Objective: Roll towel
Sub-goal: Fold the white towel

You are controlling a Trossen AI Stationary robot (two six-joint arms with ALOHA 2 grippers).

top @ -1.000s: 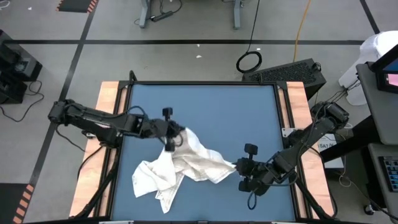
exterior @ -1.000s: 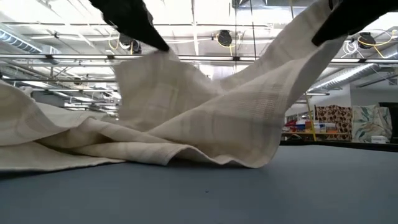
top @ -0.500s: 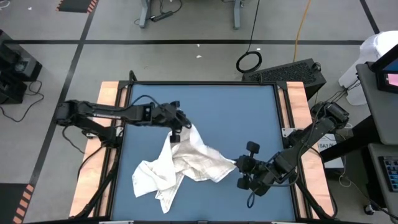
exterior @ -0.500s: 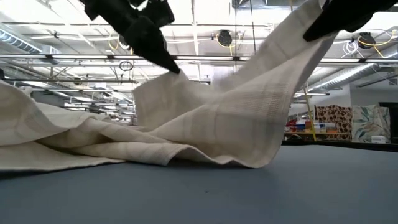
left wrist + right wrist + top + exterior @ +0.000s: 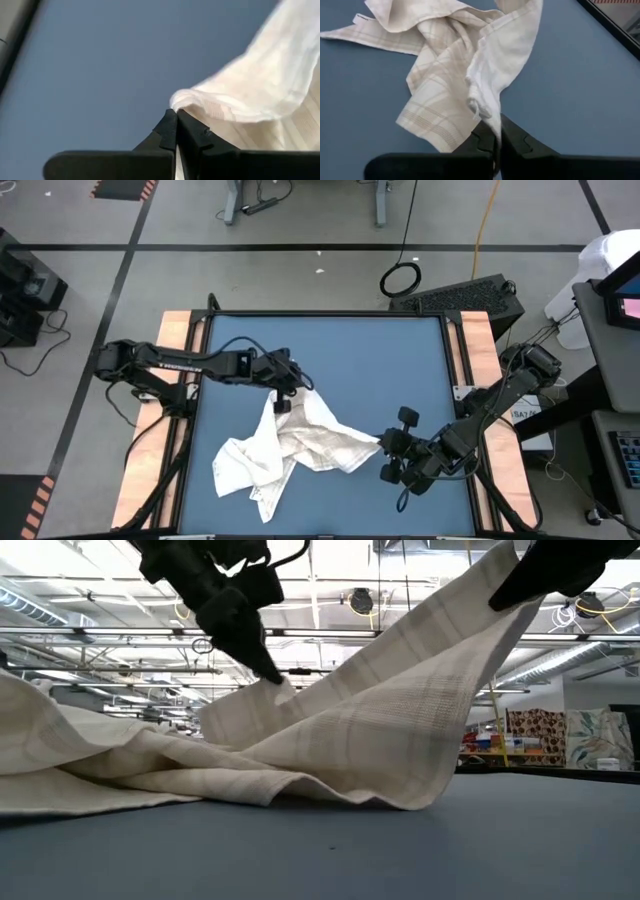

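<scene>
A: Left gripper (image 5: 288, 391) was pinched shut on the towel (image 5: 290, 445) at its far-left corner, lifted off the blue table (image 5: 330, 350). Towel lay crumpled, centre-near.

B: Right gripper (image 5: 382, 444) was clamped on the towel's right corner, also raised.

A: Risk: both grips thin. Pulling apart too hard could slip a corner free; folds might stay bunched.

White beige-plaid towel (image 5: 290, 442) on blue table (image 5: 370, 360).
</scene>
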